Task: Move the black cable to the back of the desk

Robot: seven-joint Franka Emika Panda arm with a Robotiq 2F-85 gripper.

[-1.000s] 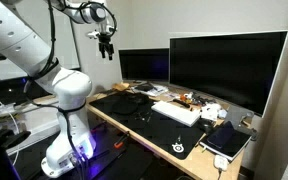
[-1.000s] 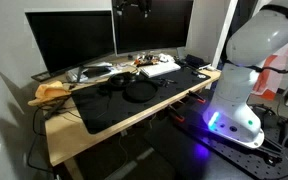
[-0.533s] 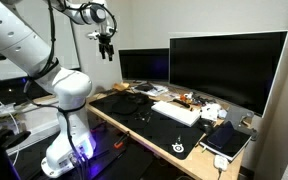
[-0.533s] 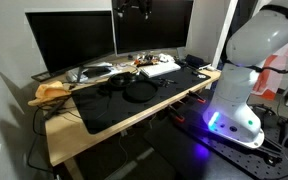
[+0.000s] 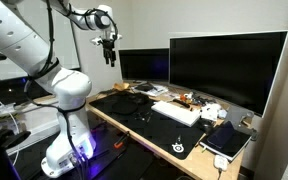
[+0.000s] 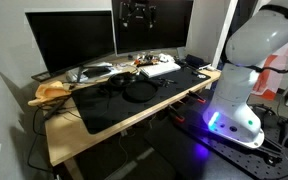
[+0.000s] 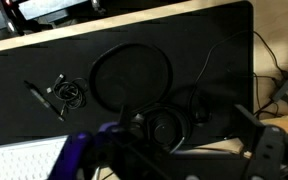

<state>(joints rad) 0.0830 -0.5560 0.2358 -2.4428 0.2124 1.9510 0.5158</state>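
Gripper hangs high over the far end of the desk, well apart from everything on it. In the wrist view its fingers stand wide to either side with nothing between them, so we log it as released and empty.

Black cable lies in loose loops on the black desk mat, towards the front edge and well short of the back. Black on black, so contrast is poor.

Risks as we judge them:
- The cord is thin and lies flat, so the fingers may close on the mat or on nothing.
- Catching one strand would lift a single loop and leave the rest trailing or unwinding.
- A second small tangle and other thin wires lie near the loops in the wrist view — easy to pick the wrong one or drag it along.

In the way: the two monitors fill the back of the desk. The white keyboard and some small clutter sit in front of them, so free space there is narrow and a trailing loop could snag.
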